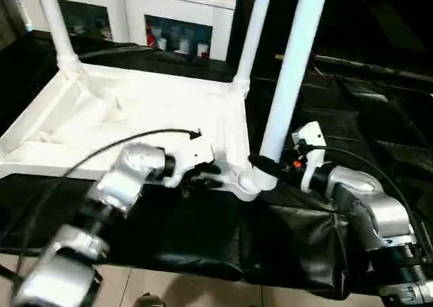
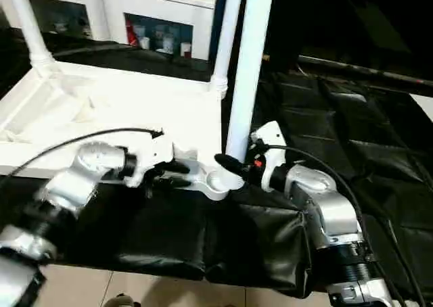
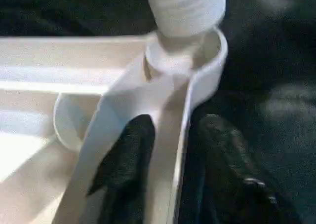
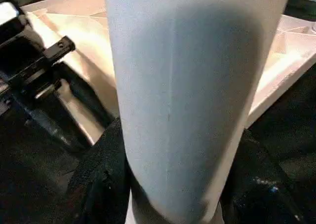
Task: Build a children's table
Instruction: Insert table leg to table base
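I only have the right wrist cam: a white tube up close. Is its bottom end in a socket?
Observer: No. The leg, gripped low by the right gripper, is just above the near right corner socket, with its ribbed end showing above the rim.
Operator: Other legs?
Observer: Two stand upright in the far corners, the far left leg and the far right leg.
Operator: Where's the left arm?
Observer: The left gripper is at the near rim of the tabletop, right beside that socket.
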